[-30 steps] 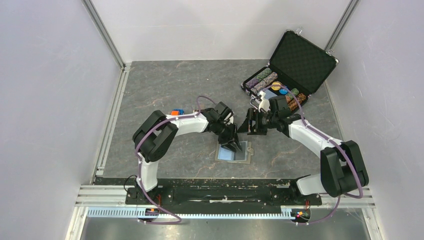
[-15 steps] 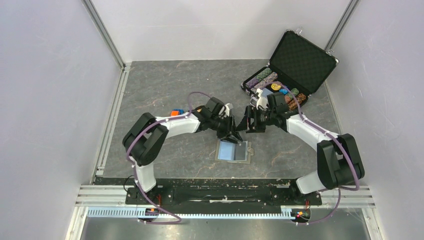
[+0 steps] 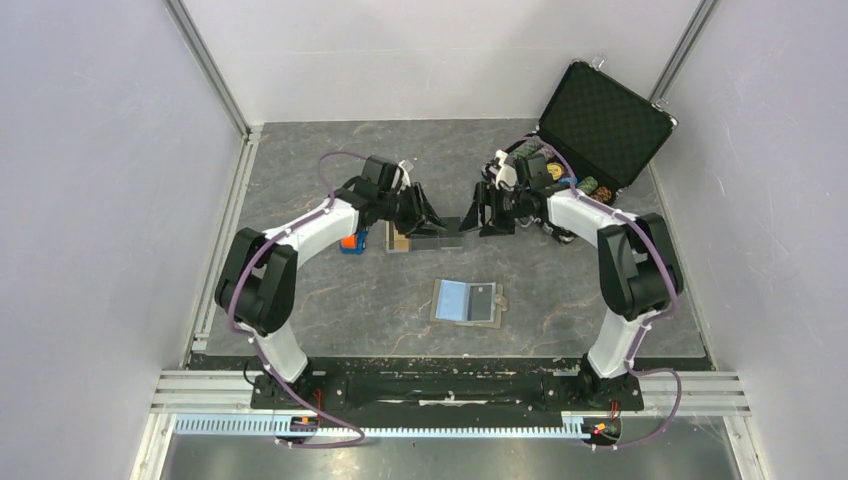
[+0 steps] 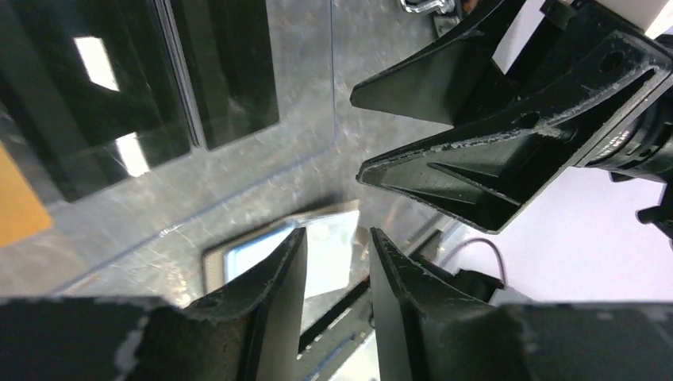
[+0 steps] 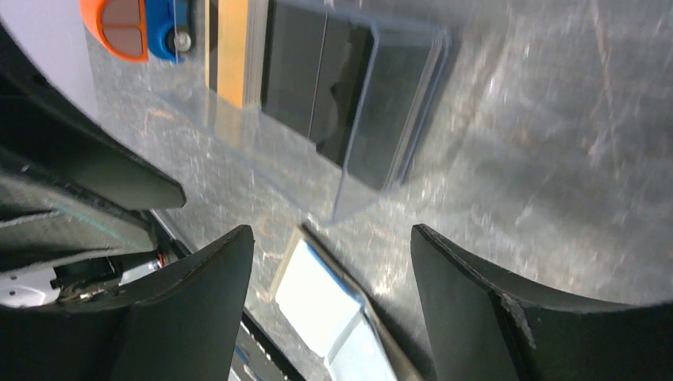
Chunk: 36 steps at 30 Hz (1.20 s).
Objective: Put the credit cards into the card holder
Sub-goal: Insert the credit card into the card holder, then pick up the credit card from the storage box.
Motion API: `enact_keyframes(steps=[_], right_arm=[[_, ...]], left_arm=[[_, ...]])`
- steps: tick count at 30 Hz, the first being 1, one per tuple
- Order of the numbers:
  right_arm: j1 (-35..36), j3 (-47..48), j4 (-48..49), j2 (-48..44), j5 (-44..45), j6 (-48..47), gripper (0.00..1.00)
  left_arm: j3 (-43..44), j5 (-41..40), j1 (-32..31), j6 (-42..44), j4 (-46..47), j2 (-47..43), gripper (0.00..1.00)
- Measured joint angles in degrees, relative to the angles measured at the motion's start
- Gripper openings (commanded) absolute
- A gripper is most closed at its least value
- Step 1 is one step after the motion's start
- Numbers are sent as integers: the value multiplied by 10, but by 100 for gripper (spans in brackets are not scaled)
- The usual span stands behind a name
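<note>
The card holder (image 3: 467,300) lies open on the table, pale blue inside; it also shows in the left wrist view (image 4: 325,250) and the right wrist view (image 5: 321,305). An orange-tan card (image 3: 398,238) and black cards (image 3: 441,241) lie in a clear tray (image 3: 420,246). My left gripper (image 3: 428,220) is open, its jaws a narrow gap apart, empty above the tray's black cards (image 4: 119,87). My right gripper (image 3: 474,215) is wide open and empty, facing the left one just right of the tray. The black cards (image 5: 341,87) and orange card (image 5: 230,48) show under it.
A black poker-chip briefcase (image 3: 605,120) stands open at the back right with rows of chips (image 3: 530,160). A small orange and blue object (image 3: 350,240) sits left of the tray. Walls close in on both sides.
Both arms have swung back from over the card holder to the tray. The left gripper has left the holder, which now lies uncovered.
</note>
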Motion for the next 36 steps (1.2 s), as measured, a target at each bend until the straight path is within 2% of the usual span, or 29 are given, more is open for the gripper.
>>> enact_keyframes(steps=[6,12,14,18,24,27,33,36], right_arm=[[1,106,-9,90,4,0,69],[10,175,-23,160,4,-1,53],[16,180,-26,170,2,-2,46],[27,181,-36,174,-3,-2,37],[41,149,-16,165,-21,10,35],[45,123,1,150,-25,19,35],[46,97,13,135,-25,28,34],[46,94,14,132,-25,29,34]], left_arm=[[181,-81,-1,92,-162,69,39],[264,-122,-1,137,-242,148,35],[277,-127,-1,141,-257,175,34],[290,-127,-1,147,-281,214,33],[291,-143,-5,164,-307,236,33],[291,-154,-12,170,-316,237,26],[291,-172,-26,183,-328,237,3],[291,-176,-29,191,-330,237,2]])
